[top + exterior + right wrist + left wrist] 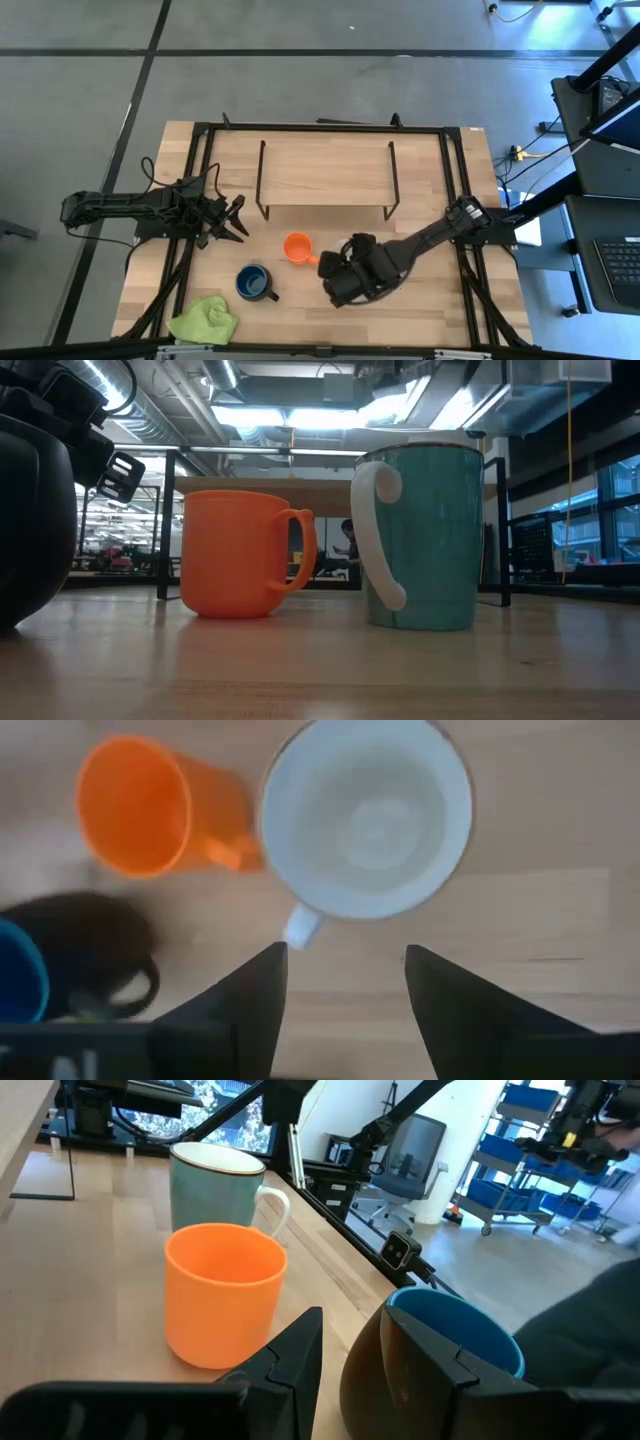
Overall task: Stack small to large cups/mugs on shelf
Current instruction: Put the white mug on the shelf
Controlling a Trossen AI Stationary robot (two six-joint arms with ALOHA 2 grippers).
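A light-wood table carries a low wooden shelf on thin black wire legs toward its far edge, its board bare in the overhead view. All three mugs stand on the tabletop on the near side of the shelf.

The right arm reaches in diagonally, its right gripper held above the largest mug and hiding it from the overhead camera. The right wrist camera alone shows that mug from straight above: a white interior, upright, its white handle pointing toward the two dark fingers, which are spread apart and touch nothing. The table-level camera shows what the wrist view cannot, a teal outer wall with a white handle. The left wrist view catches the same teal mug just behind the orange one.

The dark blue mug sits nearer the front edge than the shelf, left of the right gripper, its handle turned toward the right arm. It fills the left edge of the table-level picture as a dark bulk.

The small orange mug stands between the shelf and the blue mug, handle toward the teal mug, very close to it.

A lime-green cloth lies crumpled at the front left corner, well away from the shelf.

The left gripper waits just off the shelf's left leg, fingers parted and empty.
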